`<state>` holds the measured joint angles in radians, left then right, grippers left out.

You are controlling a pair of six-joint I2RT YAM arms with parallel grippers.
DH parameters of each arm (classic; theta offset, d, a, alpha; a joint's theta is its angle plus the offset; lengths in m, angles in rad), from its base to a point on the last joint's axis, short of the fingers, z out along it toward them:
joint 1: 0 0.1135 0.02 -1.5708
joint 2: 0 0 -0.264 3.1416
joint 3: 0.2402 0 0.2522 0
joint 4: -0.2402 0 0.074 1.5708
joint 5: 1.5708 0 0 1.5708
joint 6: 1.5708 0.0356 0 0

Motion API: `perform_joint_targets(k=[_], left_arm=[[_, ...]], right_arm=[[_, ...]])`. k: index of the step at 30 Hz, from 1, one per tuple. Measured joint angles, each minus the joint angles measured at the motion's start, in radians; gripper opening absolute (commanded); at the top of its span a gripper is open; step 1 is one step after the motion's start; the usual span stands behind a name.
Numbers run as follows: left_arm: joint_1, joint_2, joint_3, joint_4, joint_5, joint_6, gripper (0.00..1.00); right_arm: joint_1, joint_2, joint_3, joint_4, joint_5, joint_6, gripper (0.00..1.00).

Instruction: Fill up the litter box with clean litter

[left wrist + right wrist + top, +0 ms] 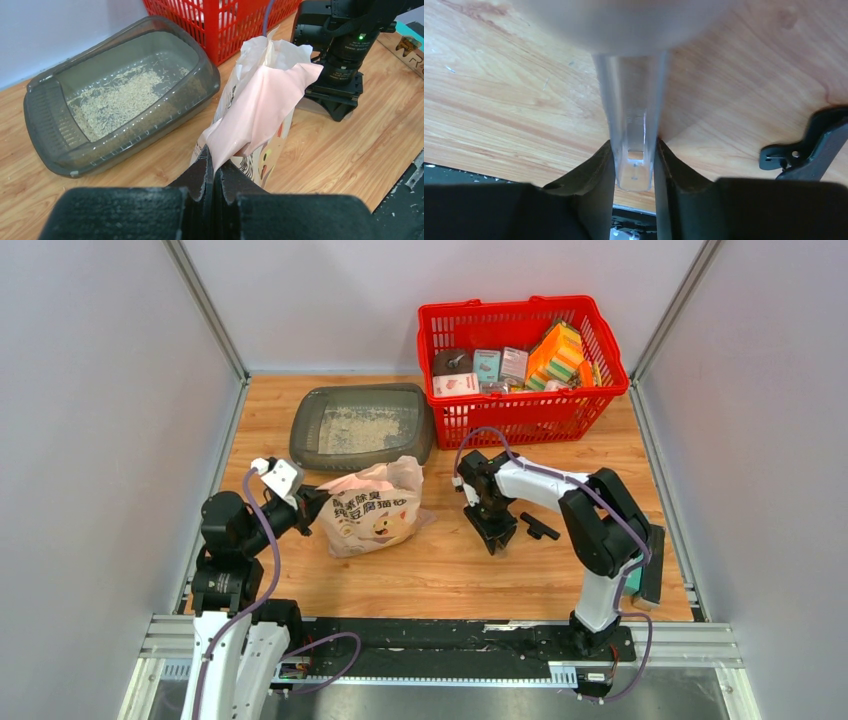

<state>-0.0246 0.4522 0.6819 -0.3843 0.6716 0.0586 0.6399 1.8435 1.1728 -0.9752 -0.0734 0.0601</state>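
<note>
The left pincer [214, 172] is pinched together on a flap of the litter bag [372, 510], which stands just near of the litter box [305, 435]. The box holds thinly scattered clean litter [358, 430]. The right pincer [634, 167] clamps a translucent scoop handle [631, 115].

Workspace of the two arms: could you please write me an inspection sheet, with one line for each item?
Surface: wooden table, with a few pale specks beside the right gripper.
Job's things: litter box at the back, a thin layer of litter on its floor; litter bag in front of it, top open.
Clutter: red basket holding boxes; black clip on the table.
Grippers: left gripper shut on the bag's edge; right gripper closed around the handle of the translucent scoop.
Cables: purple cables along both arms; no snag seen.
Surroundings: grey walls; metal rail at the near edge.
</note>
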Motion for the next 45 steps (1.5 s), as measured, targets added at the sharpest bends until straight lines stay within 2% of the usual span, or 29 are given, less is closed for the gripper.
perform_joint_targets(k=[2, 4, 5, 6, 7, 8, 9, 10, 15, 20, 23, 28, 31, 35, 39, 45], left_arm=[[0.000, 0.003, 0.002, 0.000, 0.000, 0.000, 0.00], [0.000, 0.003, 0.002, 0.000, 0.000, 0.001, 0.01], [0.000, 0.004, 0.002, 0.000, 0.000, 0.003, 0.04], [0.000, 0.005, 0.002, 0.000, 0.001, 0.005, 0.09], [0.000, 0.008, 0.003, 0.000, 0.002, 0.008, 0.21], [0.000, 0.014, 0.008, -0.002, 0.003, 0.014, 0.26], [0.000, 0.023, 0.015, -0.001, 0.008, 0.020, 0.37], [0.000, 0.034, 0.027, 0.003, 0.012, 0.027, 0.41], [0.000, 0.093, 0.116, 0.005, 0.040, 0.057, 0.52], [-0.014, 0.180, 0.255, -0.002, 0.058, 0.090, 0.59], [-0.037, 0.241, 0.367, -0.035, 0.076, 0.148, 0.62], [-0.177, 0.299, 0.513, -0.162, 0.090, 0.404, 0.63], [-0.266, 0.283, 0.499, -0.206, 0.060, 0.616, 0.64], [-0.372, 0.256, 0.406, -0.183, -0.007, 0.878, 0.63], [-0.474, 0.248, 0.237, -0.040, -0.090, 1.103, 0.63], [-0.594, 0.290, 0.069, 0.232, -0.194, 1.296, 0.59]], right_arm=[[-0.003, -0.006, -0.003, 0.001, 0.002, -0.001, 0.20], [-0.003, -0.024, -0.014, 0.004, 0.000, -0.001, 0.10], [-0.003, -0.041, -0.023, 0.005, 0.000, -0.001, 0.07], [-0.003, -0.067, -0.035, 0.003, 0.001, -0.002, 0.00], [-0.003, -0.105, -0.049, 0.002, 0.001, -0.005, 0.00], [-0.003, -0.146, -0.058, -0.004, 0.002, -0.008, 0.00], [-0.004, -0.191, -0.064, -0.012, 0.001, -0.011, 0.00], [-0.005, -0.243, -0.064, -0.018, 0.001, -0.018, 0.00], [-0.024, -0.442, -0.035, -0.033, -0.008, -0.108, 0.00], [-0.072, -0.527, 0.039, -0.058, -0.058, -0.243, 0.00], [-0.101, -0.550, 0.116, -0.103, -0.145, -0.385, 0.00], [-0.105, -0.550, 0.245, -0.249, -0.352, -0.646, 0.00], [-0.104, -0.503, 0.303, -0.319, -0.451, -0.742, 0.00], [-0.104, -0.409, 0.344, -0.347, -0.543, -0.832, 0.00], [-0.104, -0.337, 0.385, -0.372, -0.590, -0.903, 0.00], [-0.092, -0.286, 0.436, -0.374, -0.616, -0.962, 0.00]])
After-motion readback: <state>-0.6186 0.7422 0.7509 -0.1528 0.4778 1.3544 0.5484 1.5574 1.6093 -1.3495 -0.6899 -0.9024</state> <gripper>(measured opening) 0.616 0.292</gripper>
